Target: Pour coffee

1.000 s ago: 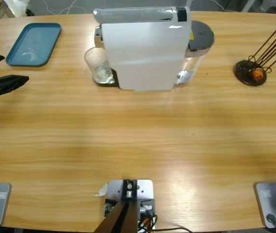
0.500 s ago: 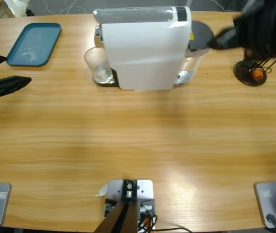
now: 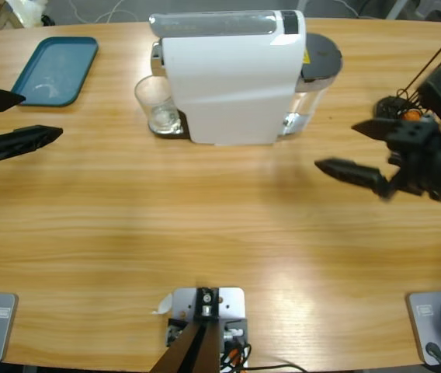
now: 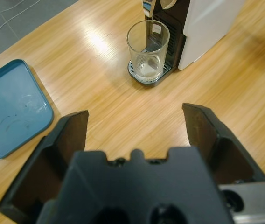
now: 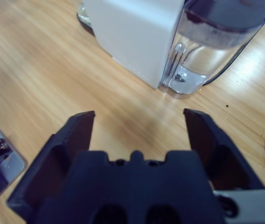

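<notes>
Two tools hang over the counter [image 3: 205, 225], and both have their jaws spread wide with nothing between them and nothing touching them. The left tool [image 3: 15, 118] is at the left edge of the counter, and the right tool [image 3: 360, 151] is in from the right edge, short of the middle.

The step in hand seems to be the right tool's drawing back from the coffee machine. To take the glass well, the left tool should go straight toward the glass, keep its jaws wide until they stand on both sides of the wall, and close on the lower half, so that the glass does not tip. It should then draw the glass sideways out from under the spout before it lifts, because the coffee machine [image 3: 232, 74] stands just beside it.

In the left wrist view the glass [image 4: 147, 50] stands upright on the drip tray [image 4: 149, 77] of the machine, near the far edge of the counter. I can make out only a thin pale layer at its bottom, so I cannot tell whether coffee is in it.

Further left, at the far left corner, lies a blue tray [image 3: 53, 70]. At the far right stands a dark wire holder [image 3: 401, 116], close behind the right tool.
</notes>
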Action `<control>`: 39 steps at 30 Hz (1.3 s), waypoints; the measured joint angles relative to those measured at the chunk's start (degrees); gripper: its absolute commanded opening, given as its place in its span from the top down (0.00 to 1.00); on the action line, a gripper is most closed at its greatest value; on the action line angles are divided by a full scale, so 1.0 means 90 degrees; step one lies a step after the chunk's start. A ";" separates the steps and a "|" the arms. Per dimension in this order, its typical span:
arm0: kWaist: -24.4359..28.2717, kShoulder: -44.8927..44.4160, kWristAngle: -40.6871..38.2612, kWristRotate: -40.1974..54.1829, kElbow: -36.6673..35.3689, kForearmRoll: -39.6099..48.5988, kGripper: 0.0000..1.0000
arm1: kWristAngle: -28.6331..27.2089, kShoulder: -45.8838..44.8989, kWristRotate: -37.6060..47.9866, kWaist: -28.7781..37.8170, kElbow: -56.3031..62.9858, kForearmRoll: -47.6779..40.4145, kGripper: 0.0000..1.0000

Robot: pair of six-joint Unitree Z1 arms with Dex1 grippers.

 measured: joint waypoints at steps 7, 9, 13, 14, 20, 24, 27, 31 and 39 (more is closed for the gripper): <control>0.0000 0.0053 -0.0001 0.0000 0.0217 -0.0453 0.08 | 0.0060 -0.0799 0.0000 0.0003 0.0573 -0.0573 0.00; 0.0000 0.0036 -0.0001 0.0000 0.0393 -0.0685 0.07 | 0.0060 -0.0794 0.0000 0.0003 0.0598 -0.0722 0.00; 0.0000 -0.0005 -0.0001 0.0000 0.0586 -0.0873 0.07 | 0.0059 -0.0775 0.0000 0.0003 0.0633 -0.0869 0.00; 0.0000 -0.0005 -0.0001 0.0000 0.0631 -0.0886 0.07 | 0.0059 -0.0775 0.0000 0.0003 0.0652 -0.0893 0.00; 0.0000 -0.0005 -0.0001 0.0000 0.0819 -0.1078 0.07 | 0.0059 -0.0775 0.0000 0.0003 0.0703 -0.0934 0.00; 0.0000 -0.0005 -0.0001 0.0001 0.0897 -0.1159 0.07 | 0.0059 -0.0775 0.0000 0.0003 0.0704 -0.0937 0.00; 0.0000 -0.0005 -0.0001 0.0001 0.0930 -0.1207 0.07 | 0.0059 -0.0725 0.0000 0.0003 0.0704 -0.0973 0.00; 0.0000 -0.0005 -0.0001 0.0001 0.0947 -0.1266 0.07 | 0.0060 -0.0666 0.0000 0.0003 0.0704 -0.1008 0.00; 0.0000 -0.0003 -0.0001 0.0001 0.0950 -0.1352 0.09 | 0.0060 -0.0666 0.0000 0.0003 0.0704 -0.1014 0.00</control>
